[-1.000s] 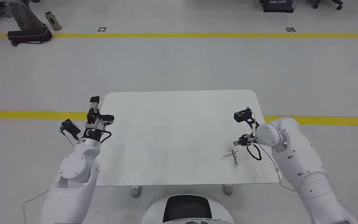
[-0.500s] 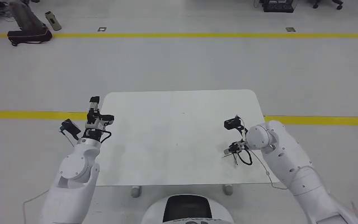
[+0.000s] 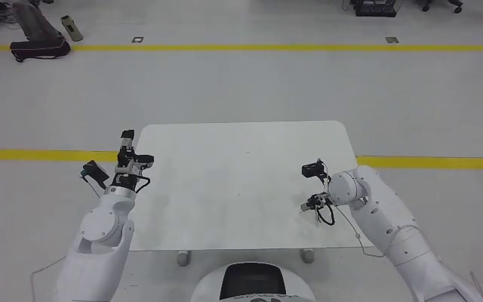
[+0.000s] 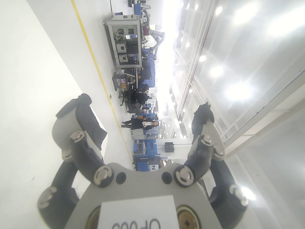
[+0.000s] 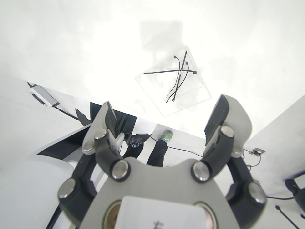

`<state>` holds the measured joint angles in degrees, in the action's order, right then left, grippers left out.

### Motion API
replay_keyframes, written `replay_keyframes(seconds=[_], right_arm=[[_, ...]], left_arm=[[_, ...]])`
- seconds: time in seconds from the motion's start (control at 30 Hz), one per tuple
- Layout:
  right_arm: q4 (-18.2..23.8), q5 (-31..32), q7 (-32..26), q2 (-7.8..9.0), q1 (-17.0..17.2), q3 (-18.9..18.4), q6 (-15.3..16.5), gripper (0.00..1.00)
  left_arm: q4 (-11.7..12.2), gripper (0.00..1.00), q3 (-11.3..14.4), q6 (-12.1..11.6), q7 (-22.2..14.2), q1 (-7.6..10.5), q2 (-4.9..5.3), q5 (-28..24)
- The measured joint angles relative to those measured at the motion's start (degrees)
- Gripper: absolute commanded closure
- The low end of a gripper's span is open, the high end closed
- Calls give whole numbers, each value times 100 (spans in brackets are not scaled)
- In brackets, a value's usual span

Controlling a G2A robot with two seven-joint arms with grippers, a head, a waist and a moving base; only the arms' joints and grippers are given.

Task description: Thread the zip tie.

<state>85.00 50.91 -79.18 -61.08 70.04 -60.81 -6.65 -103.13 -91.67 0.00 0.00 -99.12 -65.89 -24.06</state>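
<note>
A white table [image 3: 226, 174] is seen from above, with one robot arm at each side. On the robot's right, near the table's front right corner, the right gripper [image 5: 164, 115] hangs above the tabletop with its claw open: its two ribbed fingers [image 5: 218, 113] stand wide apart and hold nothing. The wrist camera on that arm looks down past the fingers at several thin black zip ties [image 5: 180, 71]. They lie loose and crossed over one another, flat on a clear square sheet [image 5: 190, 91] that rests on the table close to its edge. Small square heads show at the ends of some of the ties. None of the ties appears to be threaded into a loop. The open claw is above them and apart from them, touching neither the ties nor the sheet. On the robot's left, the left gripper [image 4: 143, 120] sits at the table's left edge, well apart from the zip ties, and points away from the robot toward the room beyond. Its claw is open too, the dark fingers [image 4: 81, 115] spread with nothing between them. Yellow lines [image 3: 241, 47] run across the pale floor beyond the table.
</note>
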Motion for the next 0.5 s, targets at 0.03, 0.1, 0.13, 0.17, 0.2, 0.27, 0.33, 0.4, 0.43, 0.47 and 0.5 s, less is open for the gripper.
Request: replay_keyframes(seconds=[0.03, 0.1, 0.13, 0.17, 0.2, 0.27, 0.33, 0.4, 0.43, 0.47, 0.5], right_arm=[[1, 2, -5, -3, -3, 4, -53, 0], [2, 2, -6, -4, -4, 4, -73, 0], [3, 1, -5, -4, -4, 4, -70, 0], [3, 1, -4, -3, -4, 3, -66, 0], [3, 1, -4, -3, -4, 3, -64, 0], [3, 1, -4, -3, -4, 3, -64, 0], [-24, 23, 6, -6, -4, 0, -89, 0], [-102, 106, 7, -35, -23, 55, -402, 0], [-115, 103, -3, -50, -40, 83, -574, 0], [-119, 85, -5, -61, -57, 102, -724, 0], [-119, 76, -5, -64, -61, 106, -764, 0]], left_arm=[[0, 0, 0, 0, 0, 0, 0, 0], [0, 0, 0, 0, 0, 0, 0, 0], [0, 0, 0, 0, 0, 0, 0, 0], [0, 0, 0, 0, 0, 0, 0, 0], [0, 0, 0, 0, 0, 0, 0, 0], [0, 0, 0, 0, 0, 0, 0, 0], [0, 0, 0, 0, 0, 0, 0, 0], [0, 0, 0, 0, 0, 0, 0, 0], [0, 0, 0, 0, 0, 0, 0, 0], [0, 0, 0, 0, 0, 0, 0, 0], [0, 0, 0, 0, 0, 0, 0, 0]])
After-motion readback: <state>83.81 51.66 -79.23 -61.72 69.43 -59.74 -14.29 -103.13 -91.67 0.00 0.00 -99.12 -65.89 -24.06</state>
